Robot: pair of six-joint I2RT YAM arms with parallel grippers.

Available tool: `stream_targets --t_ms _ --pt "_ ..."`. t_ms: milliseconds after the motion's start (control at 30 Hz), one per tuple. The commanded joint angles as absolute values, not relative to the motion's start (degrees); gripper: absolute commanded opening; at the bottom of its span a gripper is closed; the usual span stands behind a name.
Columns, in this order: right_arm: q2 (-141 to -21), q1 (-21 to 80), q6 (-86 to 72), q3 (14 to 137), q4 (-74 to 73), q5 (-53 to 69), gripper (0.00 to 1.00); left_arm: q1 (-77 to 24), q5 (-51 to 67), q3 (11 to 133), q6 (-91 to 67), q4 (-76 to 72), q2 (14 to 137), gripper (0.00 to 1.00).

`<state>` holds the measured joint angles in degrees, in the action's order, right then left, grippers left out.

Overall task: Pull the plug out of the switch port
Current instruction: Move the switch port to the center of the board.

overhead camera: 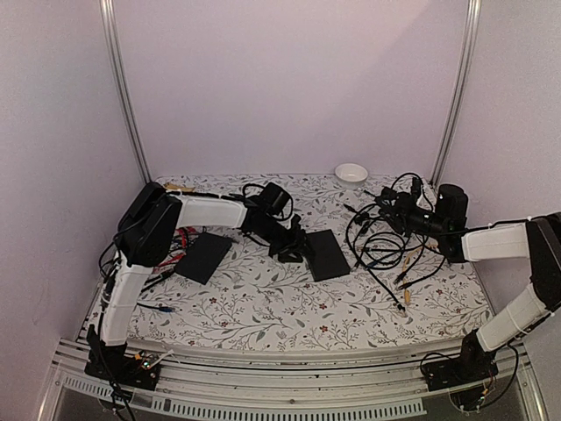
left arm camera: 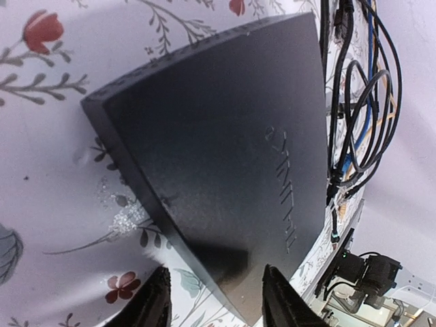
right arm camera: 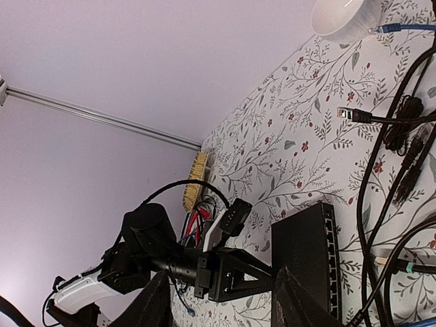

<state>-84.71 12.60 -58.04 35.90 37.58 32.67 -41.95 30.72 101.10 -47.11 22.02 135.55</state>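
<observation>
The switch (overhead camera: 326, 254) is a flat black box lying in the middle of the table. Its row of sockets (right arm camera: 332, 252) faces the cable tangle. The sockets that show hold no plug, and the row's near end is hidden behind my right finger. A loose clear plug (right arm camera: 346, 114) on a black cable lies on the cloth apart from the switch. My left gripper (left arm camera: 214, 300) is open and straddles the switch's (left arm camera: 218, 150) near corner, with one finger over the cloth and the other over the casing. My right gripper (right arm camera: 225, 306) hangs open and empty above the cables, to the right of the switch.
A thinner black slab (overhead camera: 203, 256) lies left of the switch. Tangled black cables (overhead camera: 386, 250) cover the right side, one with a teal-booted plug (right arm camera: 403, 267). A white bowl (overhead camera: 351, 174) stands at the back. A yellow brush (right arm camera: 197, 180) and red wires lie at the far left.
</observation>
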Motion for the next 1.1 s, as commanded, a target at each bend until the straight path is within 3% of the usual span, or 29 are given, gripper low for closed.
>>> stream_targets --t_ms 0,533,867,1067 --pt "-82.8 13.3 -57.5 35.6 37.0 31.5 0.50 -43.4 30.5 99.9 -48.2 19.8 137.5 0.44" --pt "-81.8 14.7 -56.9 36.0 34.7 29.5 0.50 -45.3 33.0 120.1 -46.1 24.2 149.5 0.39" --pt "-81.3 17.5 -53.9 39.6 28.2 25.6 0.50 -45.7 33.6 120.0 -45.7 22.3 148.6 0.42" --pt "-79.0 19.8 -44.0 45.8 15.5 19.7 0.50 -45.4 27.7 110.9 -41.8 22.6 135.7 0.48"
